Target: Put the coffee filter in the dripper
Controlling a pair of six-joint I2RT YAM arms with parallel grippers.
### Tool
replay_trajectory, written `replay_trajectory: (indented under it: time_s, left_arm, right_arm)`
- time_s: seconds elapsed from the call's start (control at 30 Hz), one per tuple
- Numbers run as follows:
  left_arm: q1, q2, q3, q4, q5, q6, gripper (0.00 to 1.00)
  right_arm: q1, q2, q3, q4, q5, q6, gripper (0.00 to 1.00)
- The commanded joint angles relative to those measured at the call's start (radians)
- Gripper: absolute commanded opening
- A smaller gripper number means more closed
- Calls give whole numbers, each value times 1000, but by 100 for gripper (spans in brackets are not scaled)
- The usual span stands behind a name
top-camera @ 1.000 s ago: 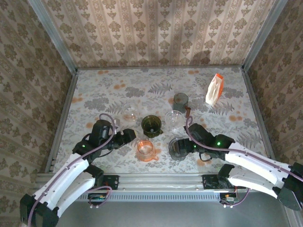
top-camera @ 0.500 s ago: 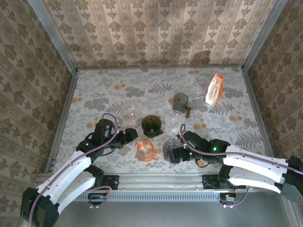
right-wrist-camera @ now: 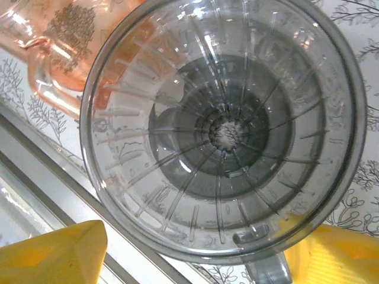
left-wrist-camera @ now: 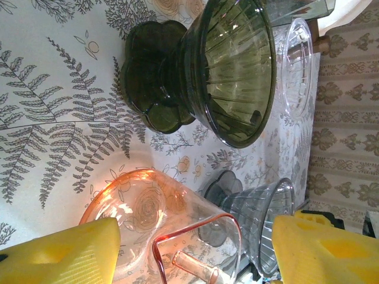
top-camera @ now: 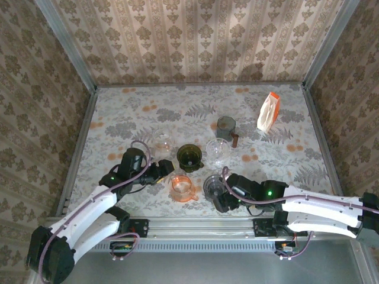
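In the top view, lower left of centre, my left claw (top-camera: pixel 163 170) stands apart, its yellow fingers (left-wrist-camera: pixel 59 257) up and to the left of the pink dripper (top-camera: pixel 182 187). Just right of that sits the grey dripper (top-camera: pixel 212 186). My right claw (top-camera: pixel 220 200) is spread wide around it, pads (right-wrist-camera: pixel 50 254) in the bottom corners of its wrist view. The white and orange pack (top-camera: pixel 268 112) stands at the upper right, well apart.

The grey dripper (right-wrist-camera: pixel 225 136) and pink dripper (left-wrist-camera: pixel 148 207) look glossy, translucent plastic.
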Motion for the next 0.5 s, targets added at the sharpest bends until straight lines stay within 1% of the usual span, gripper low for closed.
replay_trajectory:
  time_s: [0.0, 0.27, 0.47]
  left_arm:
    - [-10, 14, 1, 33, 25, -18, 70]
    - [-19, 44, 1, 65, 26, -27, 69]
    - [-25, 62, 3, 79, 34, -24, 69]
  right_arm:
    - [18, 10, -6, 21, 18, -28, 73]
    - [49, 54, -4, 12, 89, -40, 60]
    - [64, 92, -3, 32, 126, -56, 44]
